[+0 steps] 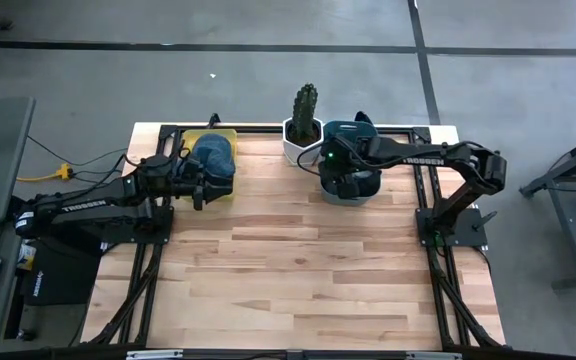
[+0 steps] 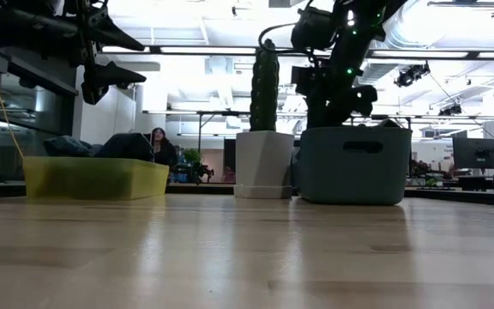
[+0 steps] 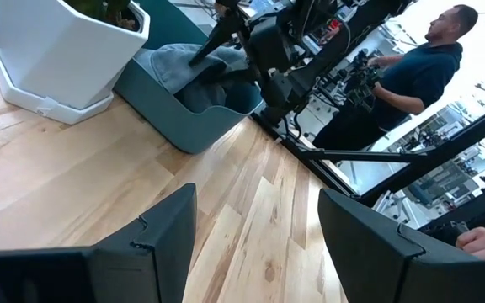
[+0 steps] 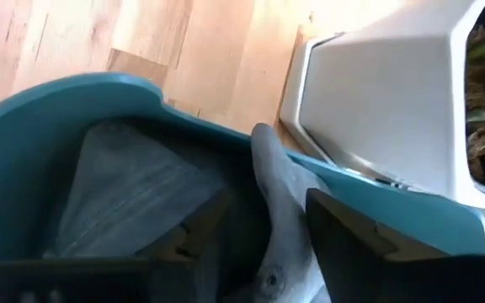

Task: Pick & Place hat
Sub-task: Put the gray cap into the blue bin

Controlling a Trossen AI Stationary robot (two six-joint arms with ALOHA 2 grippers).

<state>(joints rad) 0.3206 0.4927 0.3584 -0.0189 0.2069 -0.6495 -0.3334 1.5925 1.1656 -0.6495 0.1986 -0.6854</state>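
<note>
"TROSSEN" — left arm [image 1: 88, 203], right arm [image 1: 423, 152]

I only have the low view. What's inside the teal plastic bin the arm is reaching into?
Observer: A grey fabric hat; the right end effector has its fingers either side of a fold of it.
Operator: What's in the yellow plastic tray?
Observer: A dark blue fabric cap, clear from above.
Operator: And the other arm?
Observer: The left end effector is over that tray's edge, open and holding nothing.

Grey hat [image 4: 285, 210] — soft, crumpled — lies inside the teal bin [image 4: 74, 93], draped against its wall.
</note>
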